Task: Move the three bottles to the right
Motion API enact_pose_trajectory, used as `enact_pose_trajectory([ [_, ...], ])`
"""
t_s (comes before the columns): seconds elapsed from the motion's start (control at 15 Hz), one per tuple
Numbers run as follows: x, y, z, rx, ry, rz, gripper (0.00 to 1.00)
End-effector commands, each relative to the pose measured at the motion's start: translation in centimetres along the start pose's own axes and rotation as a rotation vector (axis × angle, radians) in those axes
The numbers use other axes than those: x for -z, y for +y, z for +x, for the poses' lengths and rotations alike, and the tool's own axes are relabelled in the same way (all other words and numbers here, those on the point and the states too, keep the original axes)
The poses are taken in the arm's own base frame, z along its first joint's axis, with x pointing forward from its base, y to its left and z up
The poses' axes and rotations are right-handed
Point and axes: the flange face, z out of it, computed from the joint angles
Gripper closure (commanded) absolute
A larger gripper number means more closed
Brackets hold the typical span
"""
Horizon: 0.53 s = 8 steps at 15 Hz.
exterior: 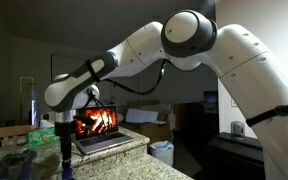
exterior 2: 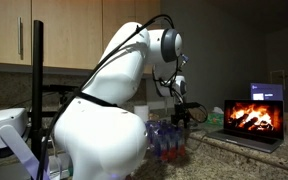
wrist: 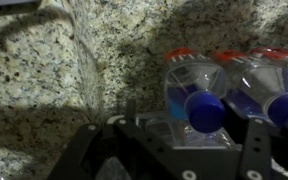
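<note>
Between the gripper's [wrist: 174,150] spread jaws stands one of the three bottles [wrist: 196,95].

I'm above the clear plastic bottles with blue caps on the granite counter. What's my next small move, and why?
Probably ease the gripper down a little more around the clear plastic blue-capped bottle before closing: in the wrist view its jaws look open with that bottle between them, another bottle close beside it on the speckled granite counter.
</note>
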Motion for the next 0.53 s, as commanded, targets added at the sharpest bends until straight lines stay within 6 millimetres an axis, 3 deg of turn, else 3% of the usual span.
enact_pose_trajectory([
  [0.0, -0.3, 0.1, 0.5, 0.066, 0.003, 0.049, 0.46],
  [0.33, 0.2, -0.4, 0.8, 0.081, -0.021, 0.062, 0.80],
  [0.47, 1.1, -0.7, 0.7, 0.041, -0.038, 0.049, 0.86],
])
